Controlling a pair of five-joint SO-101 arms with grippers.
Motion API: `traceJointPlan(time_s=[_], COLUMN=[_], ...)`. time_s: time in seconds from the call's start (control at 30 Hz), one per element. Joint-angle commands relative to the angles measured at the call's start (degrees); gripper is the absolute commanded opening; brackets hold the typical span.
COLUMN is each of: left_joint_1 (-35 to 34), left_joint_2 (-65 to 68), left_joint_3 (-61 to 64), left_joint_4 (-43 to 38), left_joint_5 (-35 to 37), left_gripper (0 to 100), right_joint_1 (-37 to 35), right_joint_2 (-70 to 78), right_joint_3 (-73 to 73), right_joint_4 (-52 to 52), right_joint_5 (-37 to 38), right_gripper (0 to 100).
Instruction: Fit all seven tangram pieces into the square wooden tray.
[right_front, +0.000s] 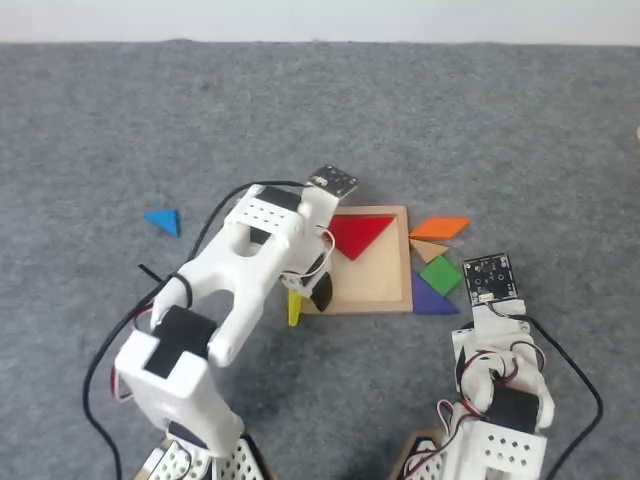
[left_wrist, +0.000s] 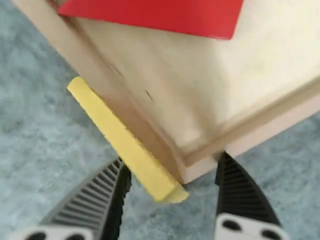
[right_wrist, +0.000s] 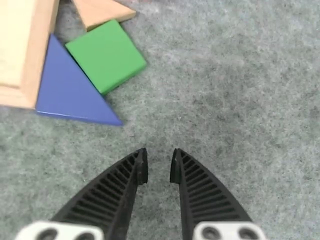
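The square wooden tray (right_front: 385, 285) holds a red triangle (right_front: 360, 235). A yellow piece (left_wrist: 125, 142) stands on edge against the tray's outer wall (left_wrist: 165, 145), near a corner. My left gripper (left_wrist: 172, 187) is open, its fingers straddling that corner and the yellow piece's end without gripping. In the high view the left gripper (right_front: 308, 290) sits at the tray's near left corner beside the yellow piece (right_front: 293, 307). A purple triangle (right_wrist: 67, 92), green square (right_wrist: 106, 54) and tan triangle (right_wrist: 100, 12) lie beside the tray. My right gripper (right_wrist: 158, 167) hangs over bare carpet, shut to a narrow slit, holding nothing.
An orange parallelogram (right_front: 440, 228) lies right of the tray's far corner. A small blue triangle (right_front: 163, 221) lies alone far to the left. Grey carpet (right_front: 480, 140) covers the table. Black cables trail from both arms near the front edge.
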Motion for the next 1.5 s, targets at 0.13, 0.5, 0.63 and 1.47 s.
traceJointPlan(time_s=[0.13,0.5,0.63,1.47], left_joint_1=[7.0,6.9,5.1,-0.8], left_joint_2=[3.3,3.8,3.8,3.8], left_joint_3=[-3.7,-9.6,-9.8,-33.1], left_joint_4=[-2.0,2.3,2.0,17.6], left_joint_5=[0.1,0.1,0.1,-1.7], left_gripper=[26,23,14,2], right_joint_1=[-0.3,-0.2,0.0,-0.2], right_joint_2=[-0.8,-0.8,-0.8,-0.8], right_joint_3=[0.9,0.9,0.9,0.9], right_joint_4=[0.4,0.4,0.3,0.4], right_joint_5=[0.8,0.7,0.7,0.7], right_gripper=[9.1,9.1,9.1,9.1])
